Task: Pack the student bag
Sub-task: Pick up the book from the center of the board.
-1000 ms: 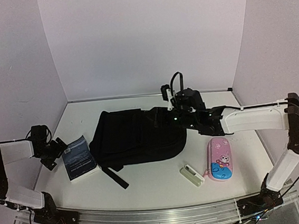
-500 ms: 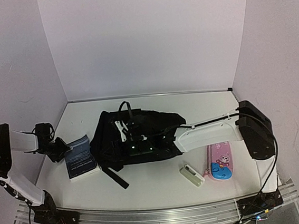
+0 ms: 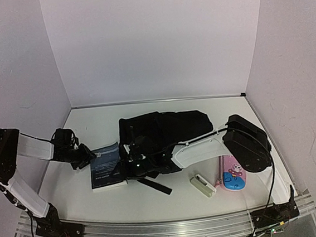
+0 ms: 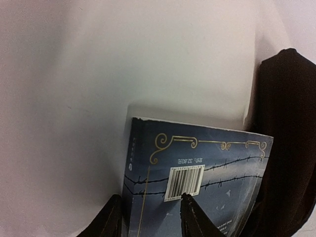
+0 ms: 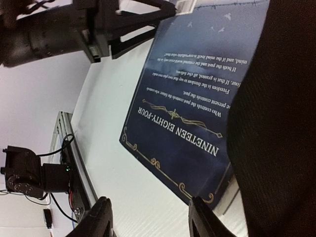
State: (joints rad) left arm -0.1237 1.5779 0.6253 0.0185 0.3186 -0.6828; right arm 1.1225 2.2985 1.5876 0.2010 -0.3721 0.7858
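Top external view: the bag [image 3: 170,131] is seen lying flat on the table [image 3: 91,119], about mid-table, with a strap [image 3: 155,185] trailing from its near-left end. A book [image 3: 106,167] is laid just left of the bag and touching it, dark blue cover up. The left gripper [image 3: 89,157] is extended in from the left and clamped on the book's left edge. In the left wrist view one finger [image 4: 193,219] is pressed on the cover beside the barcode, and the other is set by the spine. The right gripper [image 3: 133,163] is extended across to the bag's left end. In the right wrist view its jaws are seen parted with nothing held between them, and black fabric is seen just to their right. A pencil case [image 3: 233,173] and a small white object [image 3: 202,185] are seen near-right of the bag, apart from it.
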